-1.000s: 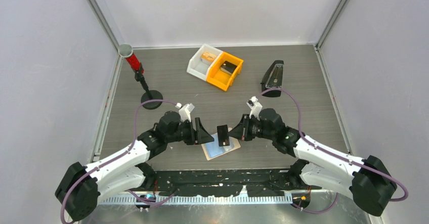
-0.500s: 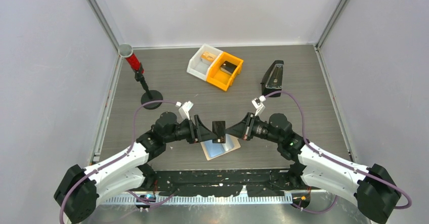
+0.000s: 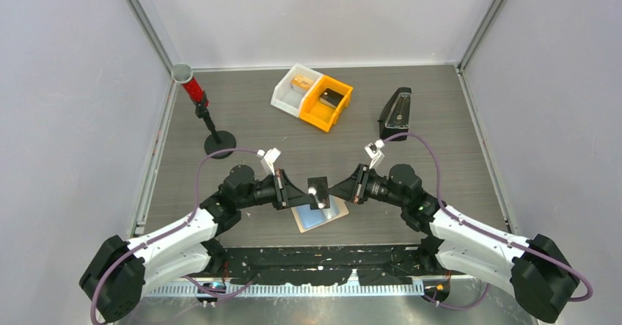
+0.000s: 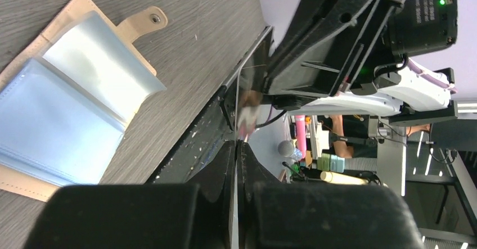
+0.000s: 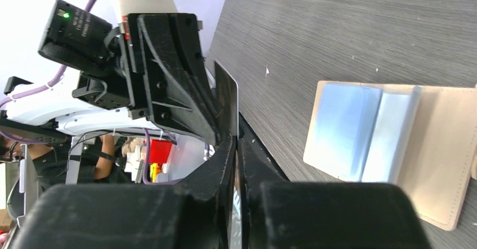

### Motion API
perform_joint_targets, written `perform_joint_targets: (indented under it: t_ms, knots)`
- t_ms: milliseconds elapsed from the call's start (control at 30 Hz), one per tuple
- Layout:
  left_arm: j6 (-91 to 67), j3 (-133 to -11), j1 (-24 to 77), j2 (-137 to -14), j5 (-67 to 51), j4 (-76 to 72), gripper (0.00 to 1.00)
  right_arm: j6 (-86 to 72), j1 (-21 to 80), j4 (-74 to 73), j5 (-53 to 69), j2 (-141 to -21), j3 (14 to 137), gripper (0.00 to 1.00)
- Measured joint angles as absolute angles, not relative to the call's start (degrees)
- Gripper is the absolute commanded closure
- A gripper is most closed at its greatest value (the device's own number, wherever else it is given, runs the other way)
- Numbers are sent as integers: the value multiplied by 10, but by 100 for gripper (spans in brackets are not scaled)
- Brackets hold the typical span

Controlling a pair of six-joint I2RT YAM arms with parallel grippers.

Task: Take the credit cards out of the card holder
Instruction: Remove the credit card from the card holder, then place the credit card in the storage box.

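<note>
Directly above the open, tan, wallet-like card holder [image 3: 323, 216], which lies flat on the grey wood-grain table [image 3: 242, 112] with its pale blue plastic sleeves exposed, a dark, glossy, thin rectangular credit card [image 3: 317, 191] is held clear of the surface. It is pinched from the holder's left side by the left gripper [image 3: 304, 195] and from its right side by the right gripper [image 3: 334, 189]. Both pairs of fingers are clamped onto opposite edges of the card.

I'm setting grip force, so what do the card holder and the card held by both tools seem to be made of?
The card holder: tan leather or imitation, matte, stitched along its edge. Its sleeves: clear, shiny plastic film. The card: probably thin stiff plastic, dark with a bright glint.
</note>
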State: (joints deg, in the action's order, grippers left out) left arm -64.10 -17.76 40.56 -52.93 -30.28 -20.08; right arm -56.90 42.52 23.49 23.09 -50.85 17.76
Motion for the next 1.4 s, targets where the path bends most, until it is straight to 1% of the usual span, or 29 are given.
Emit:
perform_joint_targets:
  t_ms: [33,67,167,300,400,467,600,767,967,1100,1400]
  knots:
    - [-641,-178,405,-528,-306,-201,100,-561,423,230,232,-510,178,77]
    - [-641,-178,405,-527,-308,-202,100,-555,421,223,238,-510,178,72]
    - [-634,-178,407,-521,-318,-203,100,-526,401,192,280,-510,186,64]
    - [-609,-178,408,-508,-331,-180,100,-460,340,109,343,-496,233,64]
    - [-579,-178,408,-495,-345,-146,100,-385,303,12,366,-493,310,64]
    - [-558,-181,408,-490,-357,-118,100,-336,299,-44,382,-504,366,64]
    - [-522,-190,408,-489,-381,-74,100,-270,299,-96,433,-548,428,64]
    - [-504,-191,408,-489,-407,-57,100,-228,312,-130,475,-628,446,64]
    - [-503,-191,408,-495,-434,-57,100,-192,384,-146,493,-719,465,62]
    - [-503,-191,408,-496,-446,-57,100,-180,409,-140,511,-748,471,62]
    - [-500,-191,408,-505,-451,-55,100,-161,410,-133,531,-778,474,62]
